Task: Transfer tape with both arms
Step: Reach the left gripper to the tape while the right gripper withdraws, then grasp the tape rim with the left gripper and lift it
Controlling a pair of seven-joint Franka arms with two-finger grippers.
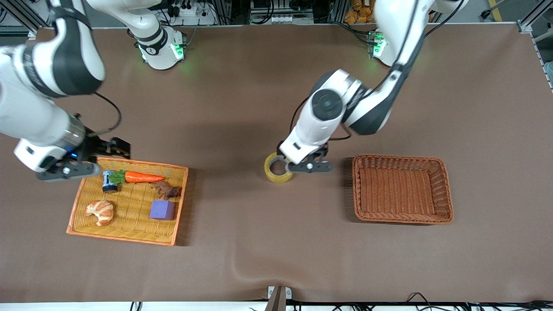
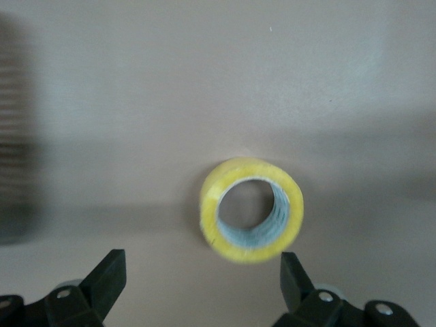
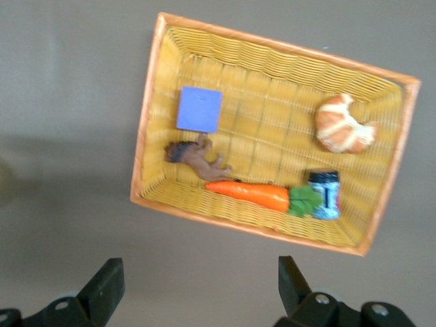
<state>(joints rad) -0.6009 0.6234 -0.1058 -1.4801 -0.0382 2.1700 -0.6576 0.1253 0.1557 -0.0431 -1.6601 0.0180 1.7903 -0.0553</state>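
Observation:
The tape (image 1: 276, 172), a yellowish roll with a wide hole, lies on the brown table near its middle. My left gripper (image 1: 309, 166) hangs well above the table, open and empty, right beside the tape on the side toward the left arm's end. In the left wrist view the tape (image 2: 251, 210) sits just ahead of the open gripper (image 2: 202, 262), close to one fingertip (image 2: 291, 269) and not between the jaws. My right gripper (image 1: 69, 169) is open and empty over the edge of the yellow tray (image 1: 129, 235), and in its wrist view (image 3: 199, 266) it holds nothing.
The yellow tray (image 3: 272, 231) at the right arm's end holds a carrot (image 1: 142, 177), a croissant (image 1: 100, 211), a purple cube (image 1: 162, 210), a small can (image 1: 109, 181) and a brown figure (image 1: 166, 190). A brown wicker basket (image 1: 445, 190) stands toward the left arm's end.

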